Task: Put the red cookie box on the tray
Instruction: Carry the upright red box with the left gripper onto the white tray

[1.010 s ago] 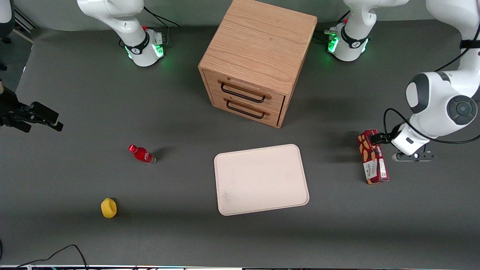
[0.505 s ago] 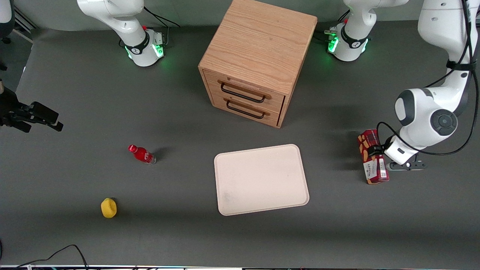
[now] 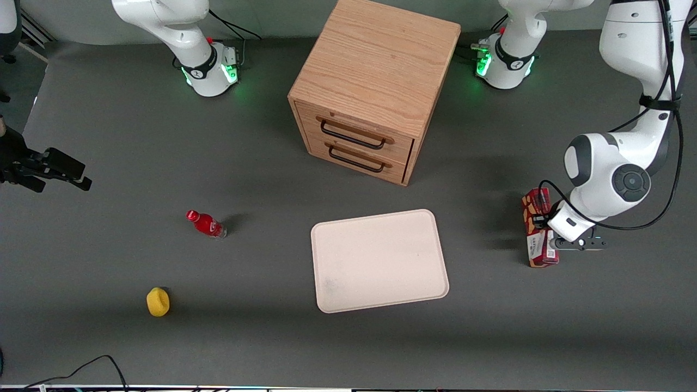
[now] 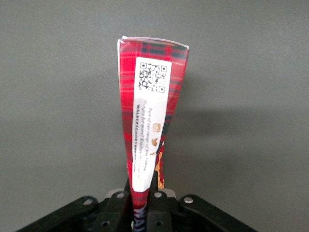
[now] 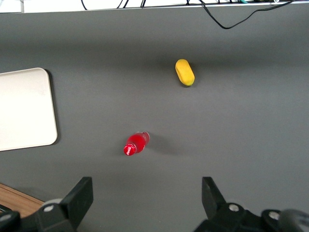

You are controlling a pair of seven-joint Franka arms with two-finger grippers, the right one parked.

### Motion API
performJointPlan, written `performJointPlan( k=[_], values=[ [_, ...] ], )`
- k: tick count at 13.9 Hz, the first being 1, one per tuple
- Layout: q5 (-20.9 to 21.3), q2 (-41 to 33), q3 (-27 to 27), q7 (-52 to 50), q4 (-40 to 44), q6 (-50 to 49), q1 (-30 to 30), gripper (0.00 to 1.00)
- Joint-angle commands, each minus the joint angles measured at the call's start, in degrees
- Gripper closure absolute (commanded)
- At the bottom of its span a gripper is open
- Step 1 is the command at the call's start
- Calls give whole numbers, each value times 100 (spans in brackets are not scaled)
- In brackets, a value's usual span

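Pincer (image 4: pixel 143 208) clamped on the red cookie box (image 3: pixel 536 235)

The box sits toward the working arm's end of the worktop (image 3: pixel 272 343) — well apart from the tray (image 3: pixel 379 260), gripped across its narrow width.

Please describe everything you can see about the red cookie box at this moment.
The red cookie box is a long, narrow cardboard carton, dark red with a tartan pattern, golden cookie pictures and a white label bearing a QR code and small text. It is toward the working arm's end of the table, beside the tray but apart from it. The gripper is at the box, its jaws shut around the middle. The box touches the table.
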Motion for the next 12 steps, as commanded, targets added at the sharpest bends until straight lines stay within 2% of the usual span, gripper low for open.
performJointPlan(
  k=[1,3,6,8,12],
  values=[
    [-56,98,-15,-274,1249,-1485,-269,100],
    [-56,493,-103,-1124,2278,-2253,-602,100],
    [-161,1170,-393,-2679,3274,-2247,-1086,100],
    [-161,1470,-446,-3350,3582,-2221,-1403,100],
    [-153,1628,-455,-3711,3592,-1958,-1825,100]
  ],
)
